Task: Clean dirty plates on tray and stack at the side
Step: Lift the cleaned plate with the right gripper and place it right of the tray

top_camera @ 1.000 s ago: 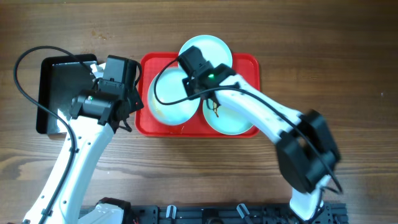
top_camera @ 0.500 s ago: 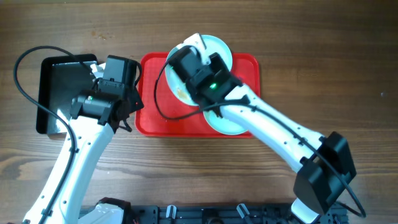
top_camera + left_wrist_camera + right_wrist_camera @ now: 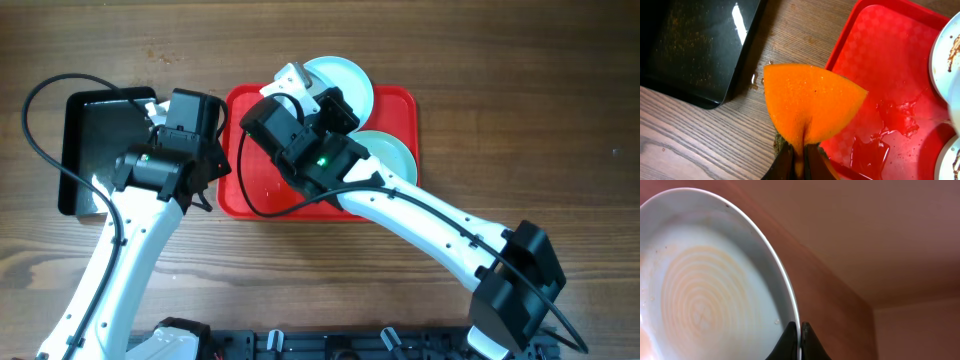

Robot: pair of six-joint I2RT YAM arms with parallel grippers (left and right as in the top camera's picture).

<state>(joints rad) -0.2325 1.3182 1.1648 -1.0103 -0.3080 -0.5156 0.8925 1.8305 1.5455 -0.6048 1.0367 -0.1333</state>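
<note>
- Your right gripper (image 3: 798, 329) pinches one plate (image 3: 705, 280) by its rim, jaws closed on it. The plate is tilted over the left half of the red tray (image 3: 236, 196), with faint yellowish rings across its face.
- Two more plates sit on the red tray, one (image 3: 345, 78) at the far edge and one (image 3: 392, 152) toward the right end.
- Wet patches glisten on the tray's floor.
- Your left gripper (image 3: 800, 159) is clamped on a folded orange sponge (image 3: 810, 100), above the table (image 3: 700, 145) between the red tray's rim and the black tray (image 3: 690, 45).
</note>
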